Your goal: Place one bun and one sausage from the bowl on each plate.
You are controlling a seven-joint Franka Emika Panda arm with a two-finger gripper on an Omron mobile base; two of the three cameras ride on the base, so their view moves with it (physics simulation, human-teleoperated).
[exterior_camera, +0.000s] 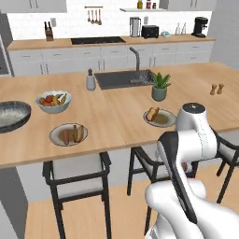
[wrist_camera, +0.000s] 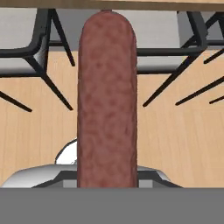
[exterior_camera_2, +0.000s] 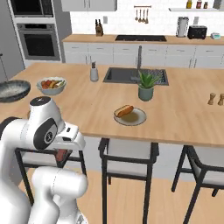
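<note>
A: Seen from the left base view: dark bowl (exterior_camera: pixel 11 115) at the far left edge of the tabletop (exterior_camera: pixel 116 121), near plate (exterior_camera: pixel 68 134) carrying bun and sausage together, far plate (exterior_camera: pixel 160 117) with a bun (exterior_camera: pixel 152 113) alone.

B: Same far plate (exterior_camera_2: pixel 130 116) from the right base view, bun (exterior_camera_2: pixel 124 110) on its left side; dark bowl (exterior_camera_2: pixel 12 90) at the left again, white fruit bowl (exterior_camera_2: pixel 51 85) just beside it.

A: And the tool?

B: Tucked low under the tabletop edge in front of the stools, a reddish bit (exterior_camera_2: pixel 61 155) peeking beneath the hand. Clearer from the hand view: closed narrowly around a sausage (wrist_camera: pixel 107 100), held lengthwise and pointing away from the camera, wooden floor (wrist_camera: pixel 175 140) and stool legs behind

A: So gripping the sausage, well short of either plate
</note>
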